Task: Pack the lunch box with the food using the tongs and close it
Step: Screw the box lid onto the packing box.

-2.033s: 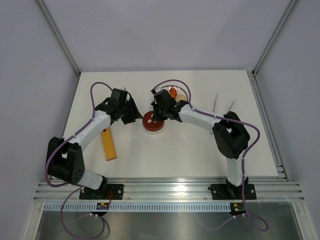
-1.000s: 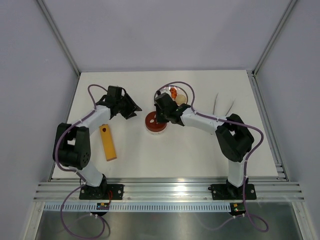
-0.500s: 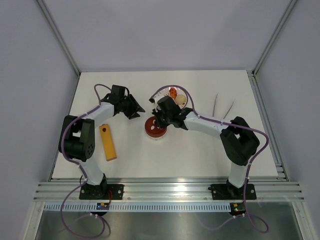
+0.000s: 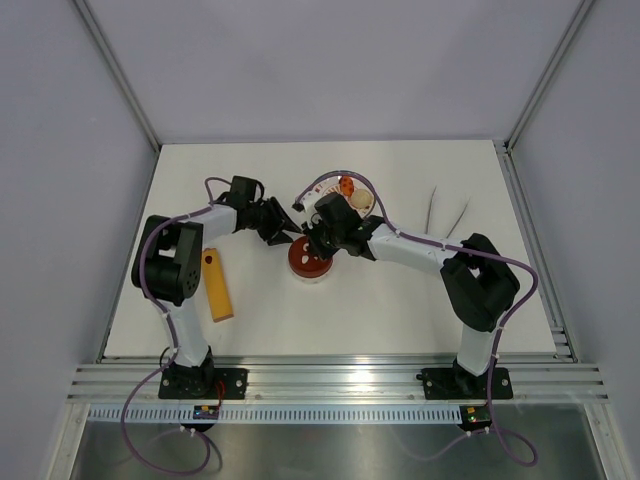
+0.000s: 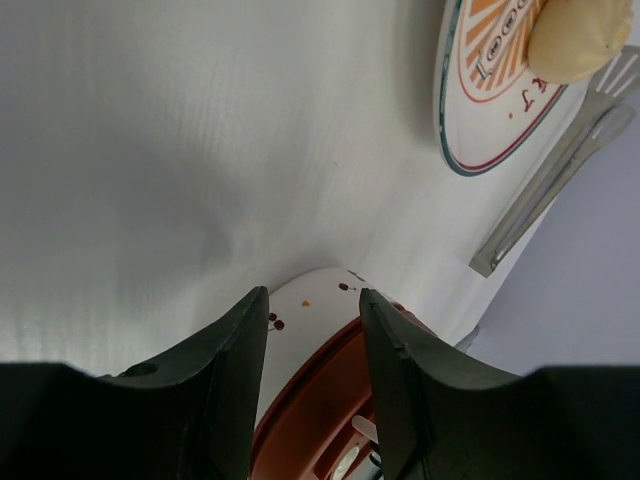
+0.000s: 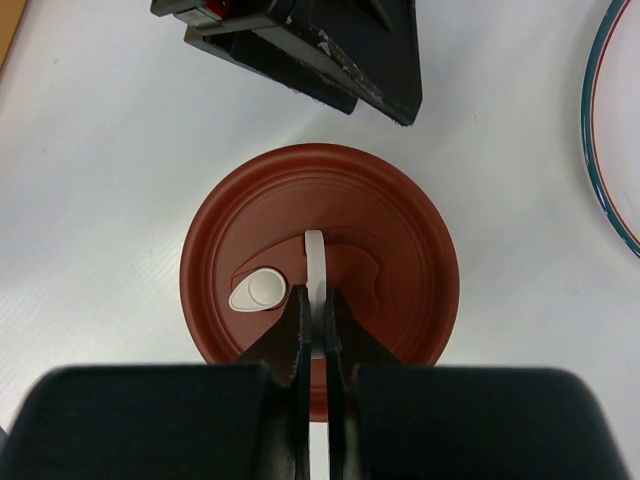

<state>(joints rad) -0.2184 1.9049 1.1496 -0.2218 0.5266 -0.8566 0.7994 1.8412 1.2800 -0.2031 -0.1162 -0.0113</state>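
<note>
The lunch box [image 4: 309,266] stands mid-table with its dark-red lid [image 6: 390,240] on it. My right gripper [image 6: 318,305] hangs straight above it, shut on the lid's upright white handle [image 6: 314,255]. My left gripper [image 5: 313,298] sits low at the box's upper-left side. Its jaws stand apart, a short gap from the box's pale wall [image 5: 300,325], with nothing between them. An orange piece of food [image 4: 345,184] and a beige piece [image 5: 580,35] lie on the white patterned plate [image 4: 369,186]. The tongs [image 4: 447,210] lie on the table to the right, untouched.
A flat yellow-orange bar [image 4: 215,285] lies left of the box, beside the left arm. The plate's rim [image 6: 600,130] is behind the lid and a little to the right. Metal rails edge the table at front and right.
The left gripper has swung right and down, from open table to the lunch box's side. The right gripper has stayed shut on the lid's handle, shifting only slightly.
</note>
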